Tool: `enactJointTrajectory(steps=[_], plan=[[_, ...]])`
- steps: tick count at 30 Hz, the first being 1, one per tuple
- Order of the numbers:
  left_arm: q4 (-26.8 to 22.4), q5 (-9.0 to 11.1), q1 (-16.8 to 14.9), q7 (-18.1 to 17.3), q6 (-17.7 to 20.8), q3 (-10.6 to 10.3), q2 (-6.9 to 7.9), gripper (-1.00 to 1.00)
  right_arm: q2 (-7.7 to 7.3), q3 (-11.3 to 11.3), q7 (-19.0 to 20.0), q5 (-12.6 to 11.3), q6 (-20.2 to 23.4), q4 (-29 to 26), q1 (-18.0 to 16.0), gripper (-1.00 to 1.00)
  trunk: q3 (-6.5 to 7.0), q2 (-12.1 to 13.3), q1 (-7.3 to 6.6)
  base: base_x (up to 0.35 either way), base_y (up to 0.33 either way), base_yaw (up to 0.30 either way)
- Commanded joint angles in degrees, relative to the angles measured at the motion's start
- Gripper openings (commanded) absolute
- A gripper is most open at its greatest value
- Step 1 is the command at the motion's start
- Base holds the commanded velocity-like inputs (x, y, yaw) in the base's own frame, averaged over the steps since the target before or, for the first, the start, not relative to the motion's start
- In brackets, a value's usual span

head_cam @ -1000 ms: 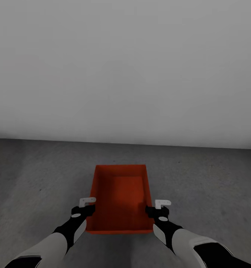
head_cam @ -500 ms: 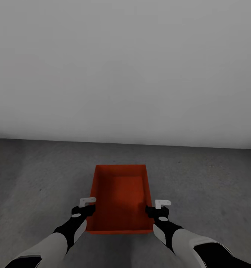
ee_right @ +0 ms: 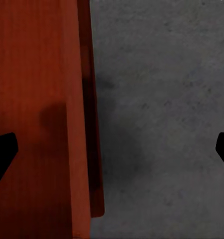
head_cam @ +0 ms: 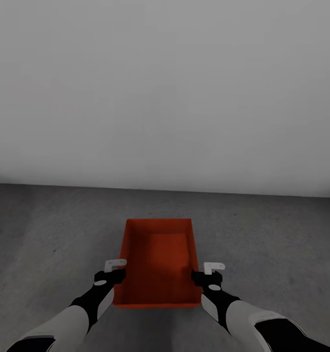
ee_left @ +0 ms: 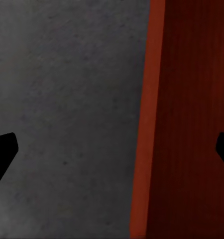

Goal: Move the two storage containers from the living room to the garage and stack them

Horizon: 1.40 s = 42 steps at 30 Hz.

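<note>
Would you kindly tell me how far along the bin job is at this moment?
Done: one orange bin appears to rest on the grey garage floor. In hand: nothing gripped; the left pincer and right pincer are open astride its long walls. Left: a second bin stacked with it cannot be confirmed.

The head camera looked forward and down at a wall (head_cam: 165, 88) and floor (head_cam: 47, 244). Both wrist cameras looked straight down, close, each sharing the bin (head_cam: 157, 259) with it.
</note>
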Motion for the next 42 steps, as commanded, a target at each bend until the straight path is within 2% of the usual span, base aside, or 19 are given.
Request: enactJointTrajectory(steps=[1,13,20,26,30,35,42], plan=[[0.06,-0.04,-0.03,0.06,-0.23,0.28,-0.03,1.00,0.03,0.47,-0.18,-0.44,-0.18,0.07,-0.04,1.00,0.15,0.40,-0.23,0.000,0.000,0.000],[-0.03,-0.02,-0.03,0.06,-0.23,0.41,0.17,1.00,-0.03,0.49,0.04,0.06,-0.18,0.12,-0.04,1.00,2.30,5.21,-2.87,0.000,0.000,0.000],[0.12,1.14,-0.03,0.06,-0.23,0.53,0.73,1.00,-0.36,0.55,0.09,0.15,-0.18,0.15,-0.04,1.00,3.56,8.02,-4.40,0.000,0.000,0.000],[1.51,2.42,-0.03,0.01,-0.20,0.59,2.97,1.00,-3.47,0.56,0.22,0.05,-0.14,0.20,-0.04,1.00,4.64,10.43,-5.72,0.000,0.000,0.000],[3.95,3.72,-0.03,-0.03,-0.22,0.60,5.06,1.00,-7.55,0.56,0.73,-0.03,-0.15,1.22,-0.04,1.00,5.36,12.03,-6.60,0.000,0.000,0.000],[5.88,4.78,-0.03,-0.07,-0.22,0.59,6.89,1.00,-9.16,0.56,2.02,-0.20,0.03,1.56,0.20,1.00,6.25,14.03,-7.70,0.000,0.000,0.000],[8.74,5.87,-0.03,-0.19,-0.28,0.55,9.07,1.00,-9.62,0.56,2.61,-0.13,0.08,1.64,2.28,1.00,7.51,16.84,-9.23,0.000,0.000,0.000]])
